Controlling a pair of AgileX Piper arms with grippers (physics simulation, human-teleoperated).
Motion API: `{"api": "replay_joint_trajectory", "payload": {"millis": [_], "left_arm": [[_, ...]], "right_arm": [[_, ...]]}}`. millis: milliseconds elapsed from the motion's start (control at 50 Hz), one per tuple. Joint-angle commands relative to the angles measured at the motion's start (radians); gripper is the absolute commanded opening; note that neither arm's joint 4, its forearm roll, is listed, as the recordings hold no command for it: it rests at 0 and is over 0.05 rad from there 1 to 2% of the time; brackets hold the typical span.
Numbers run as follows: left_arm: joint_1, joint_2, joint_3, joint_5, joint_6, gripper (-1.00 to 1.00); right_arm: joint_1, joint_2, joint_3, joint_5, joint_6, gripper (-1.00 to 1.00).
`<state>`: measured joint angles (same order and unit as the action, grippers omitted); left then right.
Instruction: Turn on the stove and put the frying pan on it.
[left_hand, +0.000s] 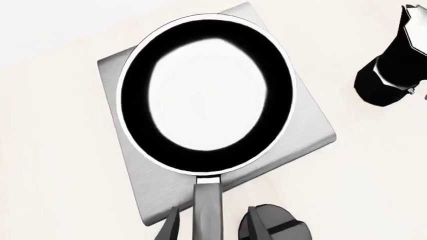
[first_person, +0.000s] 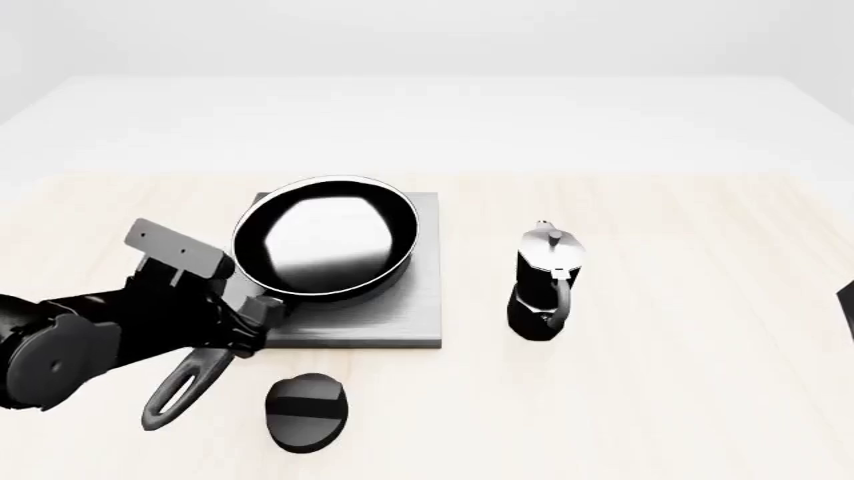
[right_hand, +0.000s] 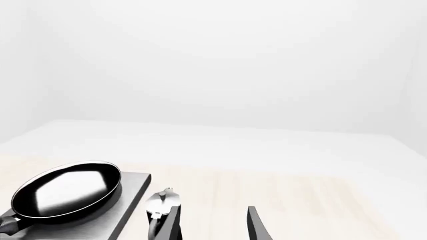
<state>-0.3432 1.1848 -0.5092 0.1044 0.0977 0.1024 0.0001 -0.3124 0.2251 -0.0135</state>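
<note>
The frying pan (first_person: 326, 238) sits over the stove (first_person: 400, 318), its bowl holding nothing, only a bright patch of reflected light on the glossy black inside. It is wide, shallow and round with a thin pale rim, and it covers most of the slab; whether its base rests flat on the burner or hangs just above it cannot be told. The stove is a flat square of brushed grey metal, its bare strip showing at the pan's 3 and 5 o'clock in the front view.

The pan's long black handle (first_person: 187, 385) runs out toward 7 o'clock. The left claw (first_person: 247, 315) is open around the handle near the bowl, one finger on each side of it in the left wrist view.

The small black oval knob (first_person: 307, 410) lies on the pale wood-grain counter (first_person: 667, 400) at the stove's 6 o'clock, apart from the slab. A black-and-silver moka pot (first_person: 545, 282), faceted with a pointed lid, stands upright at the stove's 3 o'clock.

The right claw (right_hand: 213, 222) hangs apart from everything, fingers spread and holding nothing.
</note>
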Motion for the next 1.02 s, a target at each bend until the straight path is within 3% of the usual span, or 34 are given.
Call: {"api": "replay_joint_trajectory", "payload": {"millis": [20,320,600,720,800,820,1020], "left_arm": [[-0.022,-0.161,-0.009,0.118,0.004,1.00],[-0.027,-0.346,-0.036,0.263,0.041,1.00],[-0.046,-0.509,-0.042,0.376,0.033,1.00],[-0.043,-0.636,-0.047,0.444,0.045,1.00],[-0.035,-0.697,-0.068,0.485,0.019,1.00],[-0.032,-0.737,-0.082,0.512,-0.016,1.00],[-0.002,-0.876,-0.085,0.587,-0.026,1.00]], "right_arm": [[0.006,0.000,-0.010,0.006,-0.006,1.00],[0.017,0.000,-0.016,0.013,-0.009,1.00],[0.021,0.000,-0.022,0.013,-0.008,1.00],[0.023,0.000,-0.037,0.020,-0.006,1.00],[0.024,0.000,-0.046,0.023,-0.006,1.00],[0.026,0.000,-0.048,0.023,-0.005,1.00],[0.042,0.000,-0.039,0.018,-0.003,1.00]]}}
